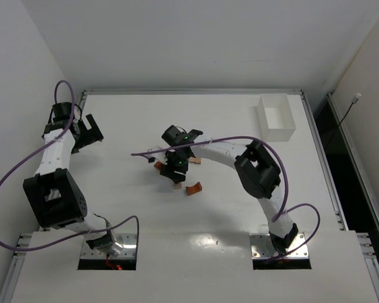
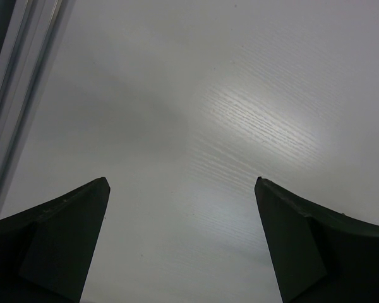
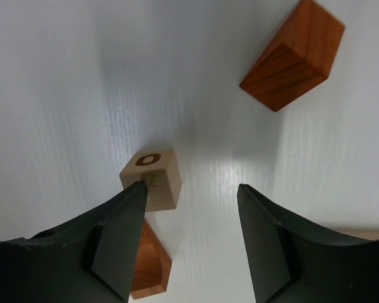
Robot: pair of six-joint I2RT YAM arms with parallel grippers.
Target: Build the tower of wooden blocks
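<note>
The desk (image 1: 196,240) is white and fills a little over half of the top view. A white box (image 1: 276,115) stands near its far right corner, well apart from the work. The left arm (image 1: 54,183) is folded back at the left side. Its left claw (image 2: 182,183) is spread wide w/ nothing in it, and only bare desk shows between the fingers.

The right arm (image 1: 240,161) reaches to the desk centre. There the wood blocks (image 1: 177,184) lie loose in a small group. An arch piece (image 1: 194,188) is at the near edge of the group, and others are partly hidden by the wrist. No tower is visible, so I judge the task is at its beginning, approx. at the first pick.

The right claw (image 3: 192,187) hangs over the group, parted wider than a cube and holding nothing. A tan cube (image 3: 151,177) w/ an O on top sits at the tip of the finger on the left of the wrist view, not centred in the gap. I cannot tell if they touch. A reddish block (image 3: 294,53) lies farther on, apart. Another reddish piece (image 3: 148,265) is under that same finger.

The next move prob. needs a small sideways shift to bring the cube between both fingers, then a descent and a gentle close. Such a light cube could be pushed away by one finger.
</note>
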